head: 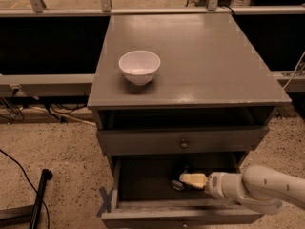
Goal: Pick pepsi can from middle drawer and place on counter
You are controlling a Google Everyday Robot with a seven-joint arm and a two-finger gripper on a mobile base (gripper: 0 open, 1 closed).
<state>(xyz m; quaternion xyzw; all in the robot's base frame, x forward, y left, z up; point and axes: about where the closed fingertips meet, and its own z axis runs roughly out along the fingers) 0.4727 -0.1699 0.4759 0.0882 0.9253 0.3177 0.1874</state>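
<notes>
Reaching into the open middle drawer (143, 181) from the lower right, the white arm (259, 189) was cut off by the right frame edge, so its base was out of view. The gripper (192, 180), cream-coloured at the tip, sat low inside the drawer, right of centre, near the floor of the box. Whether it was open or closed could not be told: the tip read as one pale shape. The pepsi can (177, 185) lay inside the drawer, mostly hidden. Only a silvery end showed just left of the gripper tip, plus a dark bit behind it. Can and gripper looked to be touching or nearly so; a grip could not be confirmed. No lettering was readable.

The drawer interior was dark, with its back wall in shadow under the cabinet. Its front panel was clipped by the bottom frame edge. Above it, a closed drawer front (143, 140) with a round knob (184, 143) stayed shut, and a dark open slot sat under the top.

The counter (205, 56) carried a white bowl (139, 67), upright, on the left half. A black pole (40, 194) lay on the speckled floor at left, partly cut off. Blue tape (105, 197) sat by the drawer's left corner.
</notes>
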